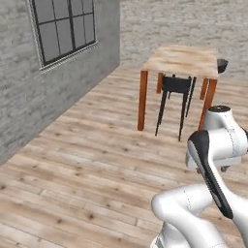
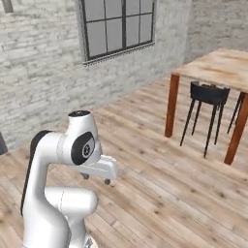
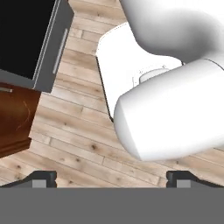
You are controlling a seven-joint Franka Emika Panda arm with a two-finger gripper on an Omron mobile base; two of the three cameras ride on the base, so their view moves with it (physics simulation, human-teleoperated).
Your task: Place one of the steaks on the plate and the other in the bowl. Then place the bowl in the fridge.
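A: Where were the steaks?
B: Couldn't spot any. My claw (image 3: 112,179) hung spread wide, empty, over floorboards (image 3: 65,144). Wooden table (image 1: 181,62) and black stool (image 1: 175,85) stood ahead; maybe an oven (image 3: 30,39) beside me.

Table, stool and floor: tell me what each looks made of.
Table: pale wood-grain top on glossy reddish-brown legs, probably varnished wood. Stool: black seat on thin black legs, likely metal, though paint could hide it. Floor: light knotty planks, matte wood.

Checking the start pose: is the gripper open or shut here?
Open. In the hand view the gripper has its two dark fingertips far apart at the bottom corners, with bare wooden floor between them.
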